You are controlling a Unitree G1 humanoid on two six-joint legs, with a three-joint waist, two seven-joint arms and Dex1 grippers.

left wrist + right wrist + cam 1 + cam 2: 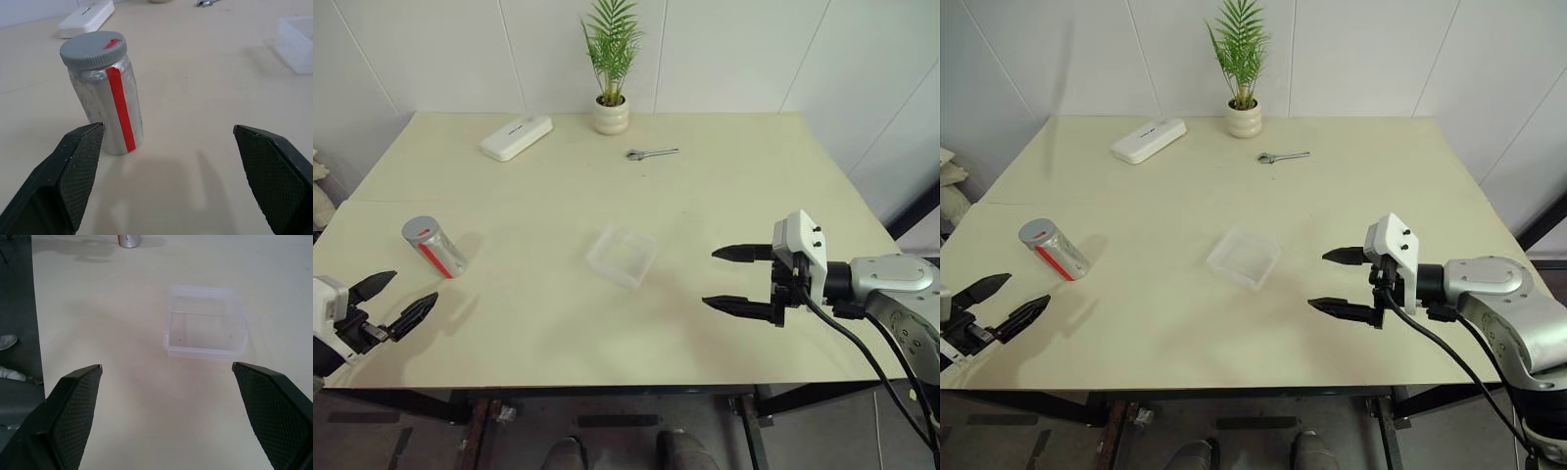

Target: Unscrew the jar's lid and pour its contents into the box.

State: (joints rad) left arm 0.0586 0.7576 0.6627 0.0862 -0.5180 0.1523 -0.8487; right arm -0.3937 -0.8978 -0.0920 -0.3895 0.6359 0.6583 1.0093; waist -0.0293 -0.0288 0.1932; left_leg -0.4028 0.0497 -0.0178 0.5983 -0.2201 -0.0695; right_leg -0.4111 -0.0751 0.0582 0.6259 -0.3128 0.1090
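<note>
The silvery jar [435,248] with its red stripe stands upright at the table's left side, its grey lid [93,48] screwed on top. My left gripper [399,302] hovers open just short of the jar, a little toward the front edge, with nothing between its fingers. The clear plastic box [622,255] sits near the middle of the table and looks empty. To the right of the box my right gripper [732,278] is open, pointing toward it and holding nothing. The jar's contents are hidden inside it.
At the back of the table stand a white oblong device [516,136], a potted plant in a white pot [611,114] and a small metal wrench [650,153]. White walls close in the table behind and on the right.
</note>
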